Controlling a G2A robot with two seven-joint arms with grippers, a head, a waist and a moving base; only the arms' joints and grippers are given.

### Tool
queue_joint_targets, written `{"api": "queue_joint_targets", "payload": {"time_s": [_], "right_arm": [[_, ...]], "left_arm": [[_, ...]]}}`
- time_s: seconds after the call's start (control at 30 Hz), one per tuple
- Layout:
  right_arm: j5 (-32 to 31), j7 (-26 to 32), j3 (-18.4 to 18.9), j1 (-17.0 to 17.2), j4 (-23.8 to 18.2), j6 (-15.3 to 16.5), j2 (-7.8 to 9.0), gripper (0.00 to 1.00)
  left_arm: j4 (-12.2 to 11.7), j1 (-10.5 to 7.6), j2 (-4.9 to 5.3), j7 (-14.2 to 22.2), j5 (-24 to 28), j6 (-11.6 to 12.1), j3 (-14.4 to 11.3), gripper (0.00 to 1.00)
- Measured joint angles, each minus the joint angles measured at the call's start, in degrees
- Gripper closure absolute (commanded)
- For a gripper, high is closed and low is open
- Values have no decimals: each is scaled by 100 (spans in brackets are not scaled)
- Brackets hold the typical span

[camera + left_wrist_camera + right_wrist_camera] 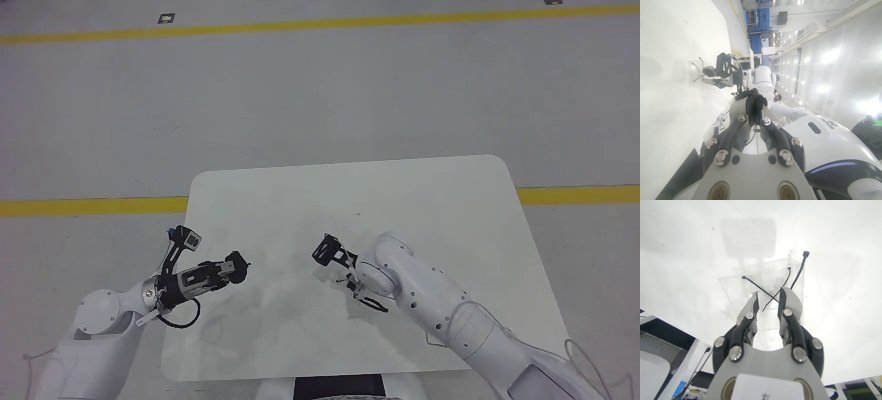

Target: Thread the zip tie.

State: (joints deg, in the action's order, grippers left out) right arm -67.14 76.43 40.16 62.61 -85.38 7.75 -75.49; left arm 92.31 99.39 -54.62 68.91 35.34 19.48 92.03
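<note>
Three black zip ties (pixel 761 289) lie crossed in a small clear box (pixel 734 283) on the white table (pixel 420 200). My right gripper (pixel 768 300) hangs just above the box, open, with the crossing of two ties between its fingers; the fingers touch none of them. One tie (pixel 799 271) leans over the box's wall with its head up. The left wrist view shows the same box (pixel 694 70) and the right gripper (pixel 705 75) from the side. My left gripper (pixel 754 98) is shut and held above the table's near left part (pixel 238 267); it holds something black between its fingertips.
The table's near edge (pixel 300 378) runs close below both arms. Yellow lines (pixel 90 206) mark the floor around the table.
</note>
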Motion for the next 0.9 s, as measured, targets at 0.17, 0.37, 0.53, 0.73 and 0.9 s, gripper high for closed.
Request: {"api": "queue_joint_targets", "payload": {"time_s": [0.17, 0.37, 0.53, 0.73, 0.9], "right_arm": [[68, 9, -82, -66, 124, 55, -46, 79], [134, -33, -211, -155, 324, 95, -115, 84], [175, -68, -307, -235, 489, 83, -176, 93], [186, -75, -349, -297, 583, 54, -219, 100], [172, -80, -335, -316, 593, 28, -234, 100]], "left_arm": [[0, 0, 0, 0, 0, 0, 0, 100], [0, 0, 0, 0, 0, 0, 0, 100], [0, 0, 0, 0, 0, 0, 0, 100], [0, 0, 0, 0, 0, 0, 0, 100], [0, 0, 0, 0, 0, 0, 0, 100]]}}
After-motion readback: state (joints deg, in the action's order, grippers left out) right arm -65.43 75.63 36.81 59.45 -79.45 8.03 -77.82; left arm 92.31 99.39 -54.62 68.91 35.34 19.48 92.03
